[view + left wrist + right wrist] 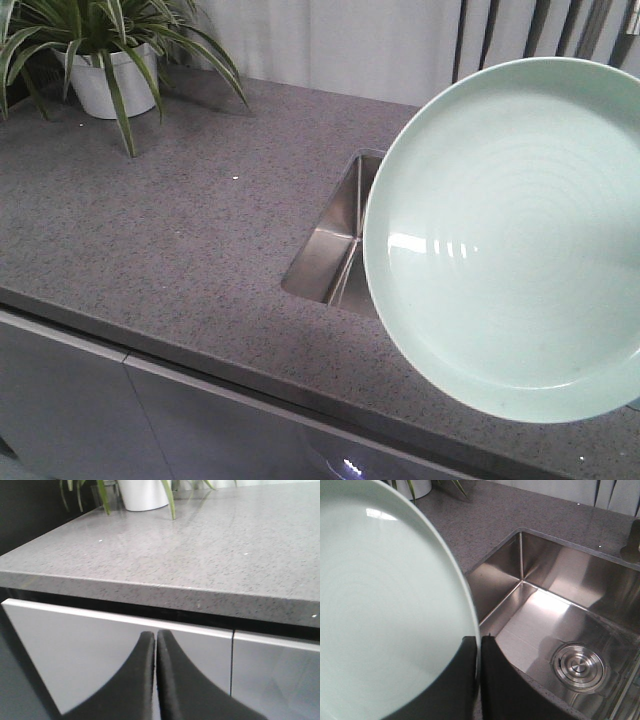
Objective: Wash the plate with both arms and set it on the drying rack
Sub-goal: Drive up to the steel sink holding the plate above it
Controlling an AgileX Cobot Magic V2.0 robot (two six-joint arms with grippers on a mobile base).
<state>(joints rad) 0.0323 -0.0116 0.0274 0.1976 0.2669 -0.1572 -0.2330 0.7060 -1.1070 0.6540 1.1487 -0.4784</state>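
plate (510,240): tilted on edge, raised by sink (325,245)
right gripper (479,641): clamped on plate rim
left gripper (155,635): fingers pressed together, empty, near side of counter (200,545)

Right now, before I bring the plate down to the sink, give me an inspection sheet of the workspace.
Surface: grey speckled countertop, a few pale specks on it.
Job's things: plate held tilted in the air by the sink; drying rack not in view.
Clutter: potted plant at the back left; nothing else seen.
Grippers: right gripper shut on the plate's rim; left gripper shut, empty, low in front of the cabinet doors.
Cables: nothing seen.
Surroundings: steel sink with a round drain.
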